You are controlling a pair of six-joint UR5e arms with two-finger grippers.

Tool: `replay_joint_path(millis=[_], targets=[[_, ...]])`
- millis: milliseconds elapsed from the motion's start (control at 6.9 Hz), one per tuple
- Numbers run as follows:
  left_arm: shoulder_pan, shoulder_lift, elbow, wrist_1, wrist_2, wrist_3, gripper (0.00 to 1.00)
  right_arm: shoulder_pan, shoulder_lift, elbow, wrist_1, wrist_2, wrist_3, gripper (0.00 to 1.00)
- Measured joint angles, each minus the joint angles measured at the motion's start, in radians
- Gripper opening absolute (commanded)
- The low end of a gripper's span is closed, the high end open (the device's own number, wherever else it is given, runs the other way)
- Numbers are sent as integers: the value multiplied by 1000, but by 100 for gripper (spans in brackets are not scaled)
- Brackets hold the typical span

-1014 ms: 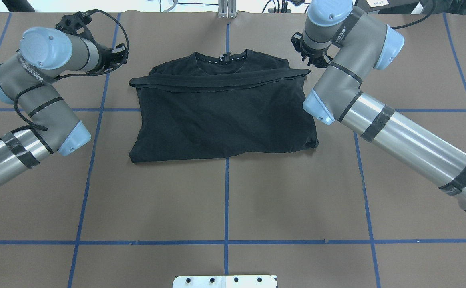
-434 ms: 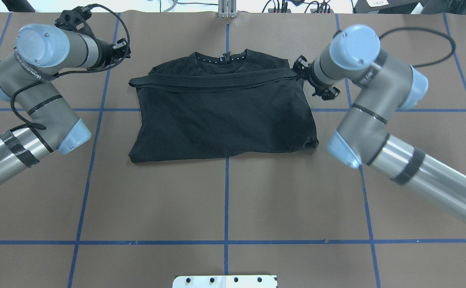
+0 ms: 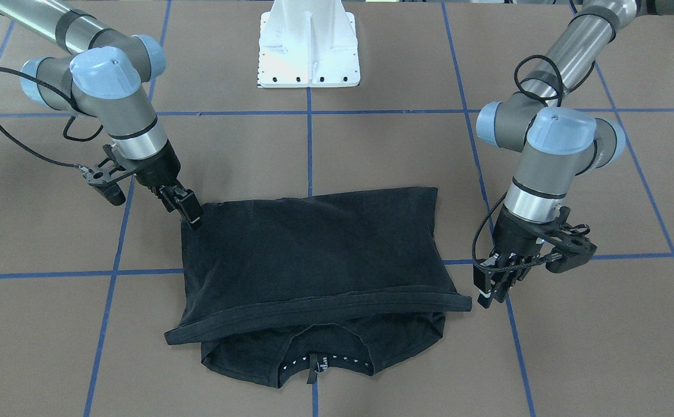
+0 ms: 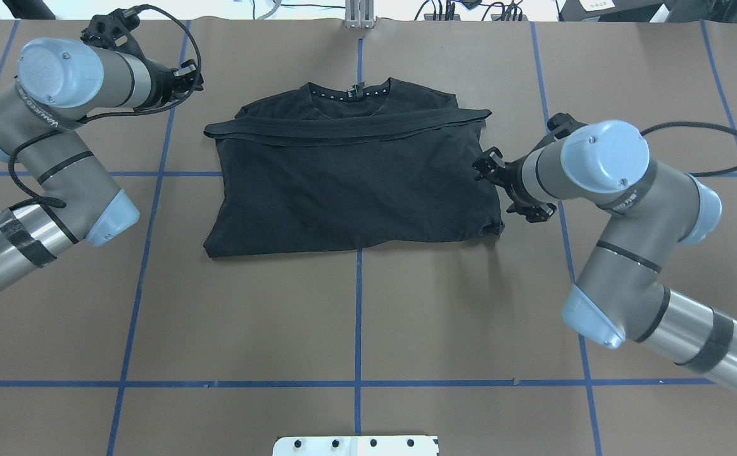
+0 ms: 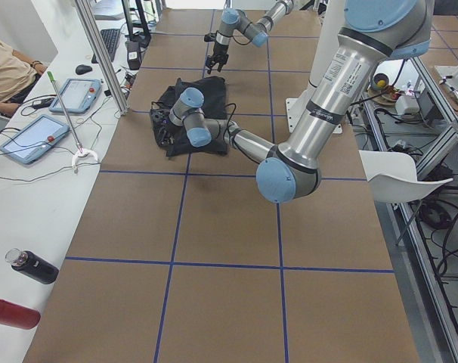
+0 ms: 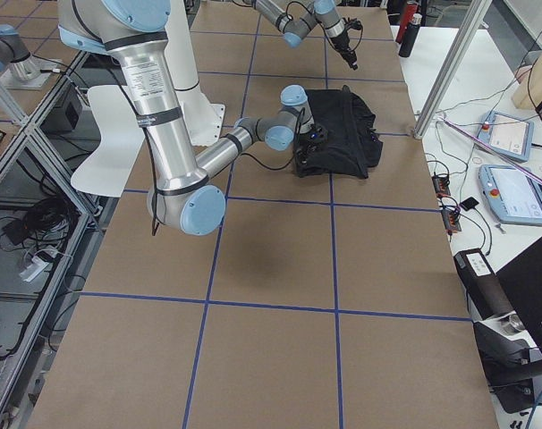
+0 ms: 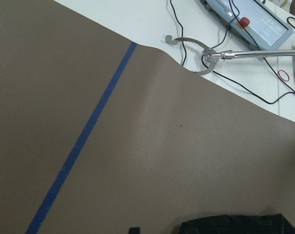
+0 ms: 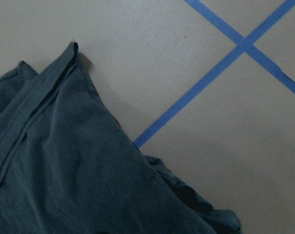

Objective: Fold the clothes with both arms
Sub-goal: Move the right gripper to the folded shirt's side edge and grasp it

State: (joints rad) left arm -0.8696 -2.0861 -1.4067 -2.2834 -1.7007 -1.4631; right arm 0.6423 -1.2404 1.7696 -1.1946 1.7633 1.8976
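Beside the folded T-shirt [image 3: 314,249] hang left hand (grip: cannot tell) and right hand (grip: cannot tell).

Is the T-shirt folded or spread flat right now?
Folded: the T-shirt is doubled over, its hem lying just below the collar.

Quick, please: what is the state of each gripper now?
Left gripper: cannot be told; it is off the shirt.
Right gripper: cannot be told; it is at the shirt's corner.

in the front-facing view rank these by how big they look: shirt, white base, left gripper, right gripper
1. shirt
2. white base
3. left gripper and right gripper look about alike, so no order between them
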Motion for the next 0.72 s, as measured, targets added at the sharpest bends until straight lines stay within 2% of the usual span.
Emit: replay_joint_path(millis=[290,434,579,724], targets=[[-2,10,-12,3,6,1,43,-71,-28,6,2,-61,4,87],[-3,13,-15,4,13,1,43,-85,-32,-2,3,-72,4,80],[-3,15,-18,5,20,1,43,-92,-33,-11,3,-75,5,57],[-6,16,-20,5,24,1,43,-95,-33,-17,3,-78,6,1]])
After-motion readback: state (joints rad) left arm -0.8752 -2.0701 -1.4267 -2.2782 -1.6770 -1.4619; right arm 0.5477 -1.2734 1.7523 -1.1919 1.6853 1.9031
